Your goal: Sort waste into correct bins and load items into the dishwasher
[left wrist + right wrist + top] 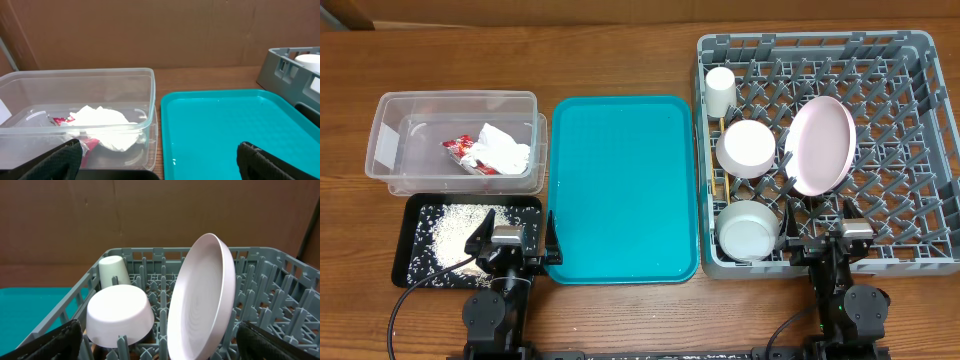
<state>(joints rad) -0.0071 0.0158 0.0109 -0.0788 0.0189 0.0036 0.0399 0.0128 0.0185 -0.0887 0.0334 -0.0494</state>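
Both sets of jaws stand spread wide and grasp nothing. The left gripper [512, 243] sits at the table's near edge, the right gripper [840, 235] over the near part of the dish rack [930, 150].

The grey rack fills the table's right end. A pinkish plate [820, 145] stands on its rim among the pegs near the middle, leaning. It looks hard, smooth and breakable, so I'd pinch it at the upper rim. Two white bowls lie along the rack's left side, one mid-way [747, 146] and one at the near left corner [748, 228]. They look stiff and slick, best taken by the lip. A pale cup [721, 90] stands in the far left corner, light and easy to tip.

The teal tray [625, 190] lies in the table's middle. At the far left the clear tub [390, 110] holds a crumpled tissue [505, 150] touching a red wrapper [465, 150], both soft and nearly weightless. In front of it the black tray [410, 215] carries scattered white grains [455, 235], too loose to pinch. By the look of it the sorting is done.
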